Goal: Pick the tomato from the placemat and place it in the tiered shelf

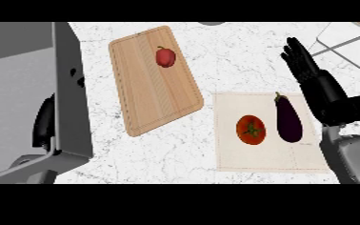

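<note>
Lying on a placemat (271, 159) on the marbled surface (232, 47), a tomato (251, 129) and aubergine (288, 119) are seen; the right hand (304, 62) is held open, fingers straight.

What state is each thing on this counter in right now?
tomato: lying on the placemat, untouched.
eggplant: lying beside it on the placemat.
red pepper: resting on the cutting board.
right hand: open, fingers up, holding nothing.
left hand: mostly hidden by the grey panel.
</note>
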`<act>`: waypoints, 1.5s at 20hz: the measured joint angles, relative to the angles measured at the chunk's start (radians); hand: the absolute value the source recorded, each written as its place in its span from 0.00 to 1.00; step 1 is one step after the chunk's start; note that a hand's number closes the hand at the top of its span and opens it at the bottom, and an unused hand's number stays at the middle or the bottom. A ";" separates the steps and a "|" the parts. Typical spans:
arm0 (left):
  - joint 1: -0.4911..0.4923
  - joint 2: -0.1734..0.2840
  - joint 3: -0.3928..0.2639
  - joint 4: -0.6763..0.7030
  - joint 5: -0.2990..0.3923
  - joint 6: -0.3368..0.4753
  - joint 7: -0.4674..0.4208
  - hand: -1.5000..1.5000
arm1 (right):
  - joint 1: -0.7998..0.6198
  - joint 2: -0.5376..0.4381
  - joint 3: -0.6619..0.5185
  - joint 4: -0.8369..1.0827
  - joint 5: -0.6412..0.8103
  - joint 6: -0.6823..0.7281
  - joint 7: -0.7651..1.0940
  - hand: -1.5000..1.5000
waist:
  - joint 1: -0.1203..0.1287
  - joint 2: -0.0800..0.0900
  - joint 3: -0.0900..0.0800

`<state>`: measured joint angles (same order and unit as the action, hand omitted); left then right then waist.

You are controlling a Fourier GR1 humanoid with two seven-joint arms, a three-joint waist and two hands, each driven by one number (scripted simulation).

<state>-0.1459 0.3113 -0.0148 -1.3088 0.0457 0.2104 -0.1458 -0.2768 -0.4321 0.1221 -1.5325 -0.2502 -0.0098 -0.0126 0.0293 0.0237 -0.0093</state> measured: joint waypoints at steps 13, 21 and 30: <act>-0.065 -0.010 0.049 -0.099 0.136 -0.132 0.236 0.50 | 0.207 0.122 -0.199 -0.226 0.165 -0.480 -0.030 0.00 | -0.073 -0.034 0.008; -0.084 -0.017 0.043 -0.153 0.152 -0.142 0.309 0.50 | 0.459 0.097 -0.029 -0.584 0.318 -0.462 0.114 0.00 | -0.048 -0.030 0.006; -0.108 -0.011 0.039 -0.163 0.150 -0.145 0.326 0.50 | 0.570 -0.215 0.046 -0.664 0.663 -0.285 0.551 0.00 | -0.036 -0.022 -0.005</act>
<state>-0.2544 0.3002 0.0245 -1.4718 0.1953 0.0650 0.1807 0.2927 -0.6471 0.1686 -2.1968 0.4131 -0.2944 0.5383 -0.0063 0.0013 -0.0143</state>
